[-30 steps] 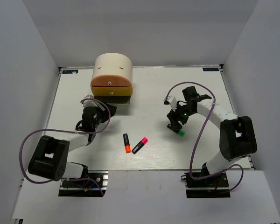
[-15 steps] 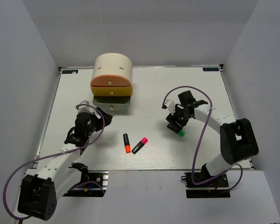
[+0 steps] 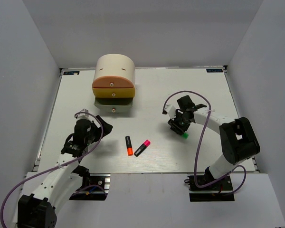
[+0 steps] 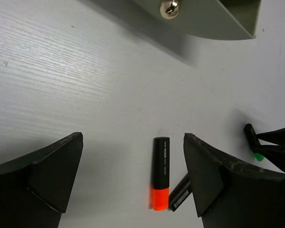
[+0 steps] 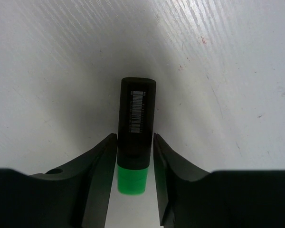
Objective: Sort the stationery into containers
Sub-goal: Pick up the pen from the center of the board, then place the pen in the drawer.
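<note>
Evidently the right gripper (image 5: 135, 145) clamps the green-capped highlighter (image 5: 137, 107) to lift it; the left gripper (image 4: 133, 142) hangs wide open.

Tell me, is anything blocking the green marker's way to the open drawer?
Nothing visible does. The right pincer holds the green marker, and only bare table lies between it and the open drawer. The orange marker and pink marker lie off to the side.

**White table, grey walls**

A white table (image 3: 180, 90) with a faint grain is enclosed by plain grey walls (image 3: 147, 28) (back, left and right). It is lit evenly from above, and only soft shadows are cast. Small scuffs are seen on its surface.
</note>
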Motion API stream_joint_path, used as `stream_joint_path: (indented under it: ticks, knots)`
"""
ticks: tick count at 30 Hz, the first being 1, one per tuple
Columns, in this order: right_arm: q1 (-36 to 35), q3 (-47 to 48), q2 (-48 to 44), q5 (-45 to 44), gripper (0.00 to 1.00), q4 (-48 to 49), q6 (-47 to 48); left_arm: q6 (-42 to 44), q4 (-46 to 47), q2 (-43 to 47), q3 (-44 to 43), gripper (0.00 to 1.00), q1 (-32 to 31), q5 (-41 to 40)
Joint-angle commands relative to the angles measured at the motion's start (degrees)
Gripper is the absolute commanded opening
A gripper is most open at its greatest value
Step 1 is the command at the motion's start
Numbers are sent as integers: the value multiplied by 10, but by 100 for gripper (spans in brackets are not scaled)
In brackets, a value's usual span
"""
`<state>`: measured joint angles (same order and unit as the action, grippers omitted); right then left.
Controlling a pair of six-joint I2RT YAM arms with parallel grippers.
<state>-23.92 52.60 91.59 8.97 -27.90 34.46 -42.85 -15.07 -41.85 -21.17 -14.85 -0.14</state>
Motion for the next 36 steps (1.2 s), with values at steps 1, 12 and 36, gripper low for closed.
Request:
stream_joint_path:
  ticks: [1,12,36]
  knots:
    - [-3,-4,10,16,41,0,0,-13,-36,11,-25,97,3,1]
    - [-2,7,19,25,24,-12,29,-40,-58,12,-25,100,3,-4]
    - [-152,523,142,228,4,-36,168,-21,-96,81,10,100,3,29]
